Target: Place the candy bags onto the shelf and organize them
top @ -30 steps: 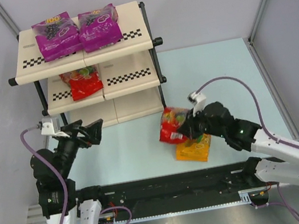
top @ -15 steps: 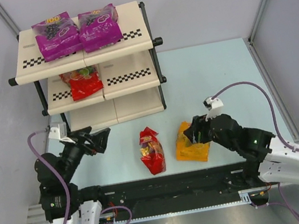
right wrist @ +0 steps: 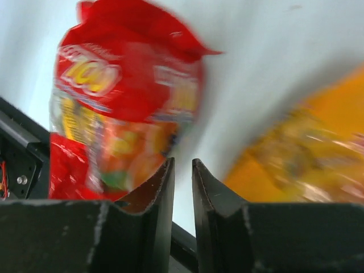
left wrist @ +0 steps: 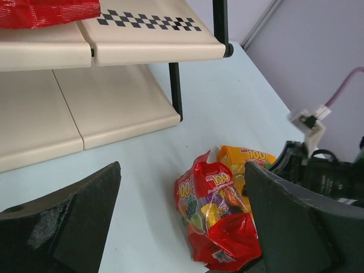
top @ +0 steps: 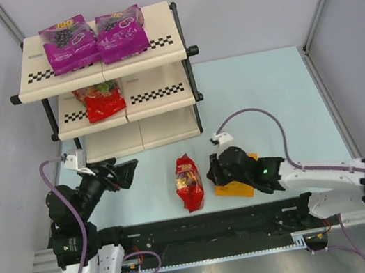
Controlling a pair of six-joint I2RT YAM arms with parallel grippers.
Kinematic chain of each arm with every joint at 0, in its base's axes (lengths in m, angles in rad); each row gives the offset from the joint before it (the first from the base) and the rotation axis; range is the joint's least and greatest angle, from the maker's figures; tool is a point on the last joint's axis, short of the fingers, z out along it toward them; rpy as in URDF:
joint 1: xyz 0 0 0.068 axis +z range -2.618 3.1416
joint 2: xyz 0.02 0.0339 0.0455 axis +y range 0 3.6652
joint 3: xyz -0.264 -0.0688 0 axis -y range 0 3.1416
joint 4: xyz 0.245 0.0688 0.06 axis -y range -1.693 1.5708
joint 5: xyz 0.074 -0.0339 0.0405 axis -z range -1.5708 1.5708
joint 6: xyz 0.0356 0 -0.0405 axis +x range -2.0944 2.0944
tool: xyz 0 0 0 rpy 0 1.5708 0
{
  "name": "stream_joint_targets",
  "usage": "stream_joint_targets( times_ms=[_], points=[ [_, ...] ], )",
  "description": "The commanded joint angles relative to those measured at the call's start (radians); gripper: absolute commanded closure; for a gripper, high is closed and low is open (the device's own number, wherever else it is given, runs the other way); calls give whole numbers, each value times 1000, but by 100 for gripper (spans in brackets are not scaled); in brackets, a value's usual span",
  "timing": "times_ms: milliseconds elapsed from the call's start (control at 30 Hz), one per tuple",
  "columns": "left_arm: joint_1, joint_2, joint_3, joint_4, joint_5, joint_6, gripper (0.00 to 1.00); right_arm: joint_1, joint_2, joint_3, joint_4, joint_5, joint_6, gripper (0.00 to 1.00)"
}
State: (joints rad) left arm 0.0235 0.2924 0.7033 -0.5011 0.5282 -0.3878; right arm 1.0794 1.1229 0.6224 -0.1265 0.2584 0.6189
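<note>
The shelf point(top: 160, 87) carries two purple candy bags point(top: 68, 43) point(top: 121, 33) on its top board and a red one point(top: 100, 101) on the middle board. Another red bag point(top: 189, 183) point(left wrist: 219, 216) point(right wrist: 125, 102) lies loose on the table, and the orange bag point(top: 234, 189) point(left wrist: 244, 159) point(right wrist: 307, 153) is just to its right. My right gripper point(top: 212, 171) point(right wrist: 182, 162) hangs low between these two, its jaws a narrow slit apart and empty. My left gripper point(top: 131, 172) point(left wrist: 182, 166) is wide open, facing the red bag from the left.
The shelf's bottom board point(left wrist: 114, 108) is bare in the left wrist view. A black rail point(top: 205, 226) runs along the table's near edge, close to the loose bags. The right arm point(left wrist: 324, 176) and its cable lie over the orange bag.
The red bag left my right gripper and now lies on the table left of the orange bag. The right arm swung left and lower. The left gripper drifted slightly nearer.
</note>
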Motion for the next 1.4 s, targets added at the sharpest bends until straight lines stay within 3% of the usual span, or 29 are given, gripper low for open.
stream_joint_targets(
  times_ms=[0, 67, 167, 433, 600, 833, 1000, 1167, 1367],
  points=[
    [0, -2, 27, -7, 7, 4, 6, 89, 223, 129, 212, -114, -33, 78],
    [-2, -1, 19, -5, 4, 7, 6, 163, 317, 210, 285, -195, -80, 78],
    [-2, 4, 16, -10, 4, 10, 6, 244, 321, 235, 404, -206, -122, 75],
    [-2, -2, 16, -2, 0, 7, 6, 231, 253, 224, 334, -137, -159, 71],
    [0, -7, 7, -1, -4, 7, 6, 203, 294, 224, 421, -168, -171, 70],
    [0, 13, 33, -27, -31, 15, 5, 145, 480, 226, 743, -290, -166, 72],
    [0, 71, 44, -40, -73, -16, 4, 125, 701, 226, 916, -390, -107, 73],
    [-2, 148, 44, -40, -112, -40, 4, 135, 741, 206, 868, -375, -77, 72],
    [-5, 209, 19, -2, -120, -54, 4, 175, 487, 169, 664, -203, -157, 56]
  ],
)
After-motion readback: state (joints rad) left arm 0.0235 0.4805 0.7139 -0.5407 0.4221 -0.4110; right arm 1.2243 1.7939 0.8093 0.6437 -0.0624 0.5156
